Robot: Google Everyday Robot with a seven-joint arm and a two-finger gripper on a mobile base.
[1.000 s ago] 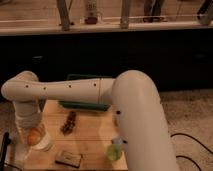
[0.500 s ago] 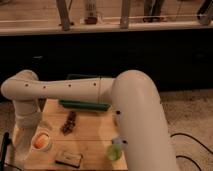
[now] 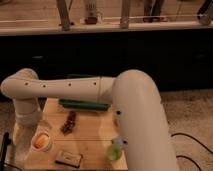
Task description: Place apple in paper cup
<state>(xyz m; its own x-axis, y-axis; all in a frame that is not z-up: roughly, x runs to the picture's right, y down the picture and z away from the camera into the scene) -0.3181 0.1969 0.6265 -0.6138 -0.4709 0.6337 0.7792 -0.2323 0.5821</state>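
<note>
Since a second ago the apple has dropped into the paper cup (image 3: pixel 43 148), which was half hidden behind it then; over the last half second little has shifted. The apple (image 3: pixel 41 139) now sits inside the paper cup, its orange top showing in the round mouth. The cup stands upright near the near-left corner of the wooden table (image 3: pixel 92 137). The gripper (image 3: pixel 22 141) hangs at the table's left edge, just left of the cup and apart from the apple; whether it is spread or closed I cannot tell. The white arm (image 3: pixel 70 90) runs leftward from its bulky segment on the right, across the far side of the table, then bends down toward the gripper. A dark brown lumpy cluster (image 3: pixel 69 123) lies right of and farther back than the cup, well apart from it. A long dark green tray (image 3: pixel 82 104) lies along the far edge, partly under the arm. A flat dark rectangular object (image 3: pixel 68 158) lies at the near edge, and a small bright green cup (image 3: pixel 114 150) stands to the right beside the arm's bulky segment.
</note>
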